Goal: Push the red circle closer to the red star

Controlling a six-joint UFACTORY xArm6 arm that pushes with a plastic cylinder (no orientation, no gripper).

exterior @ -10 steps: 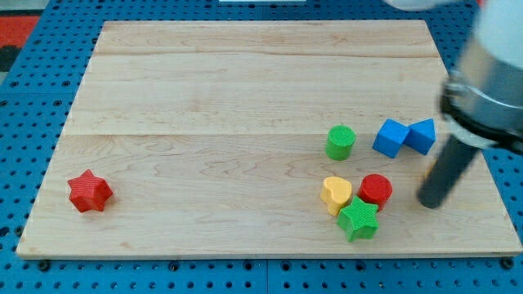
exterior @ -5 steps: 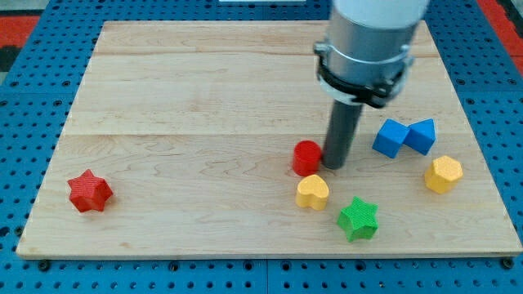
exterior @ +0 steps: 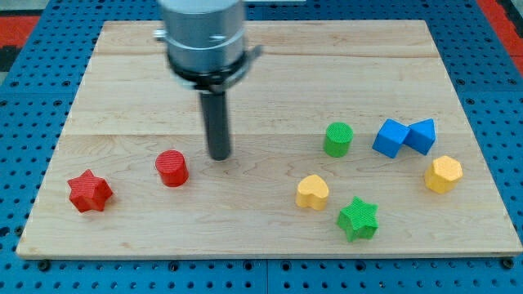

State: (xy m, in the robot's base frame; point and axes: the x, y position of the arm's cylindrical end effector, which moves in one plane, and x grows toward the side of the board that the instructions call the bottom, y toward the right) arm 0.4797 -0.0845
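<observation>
i carry no claw, only my tip, just right of the red circle. the circle looks light, rigid, slippery; push its right side toward the red star.

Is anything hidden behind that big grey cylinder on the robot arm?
Mostly pale wooden board shows around the grey cylinder; the strip directly behind it is covered, so I cannot tell. My tip rests right of the red circle, apart from it.

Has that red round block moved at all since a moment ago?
Yes. The red circle slid toward the view's left, now sitting near the unmoved red star.
</observation>
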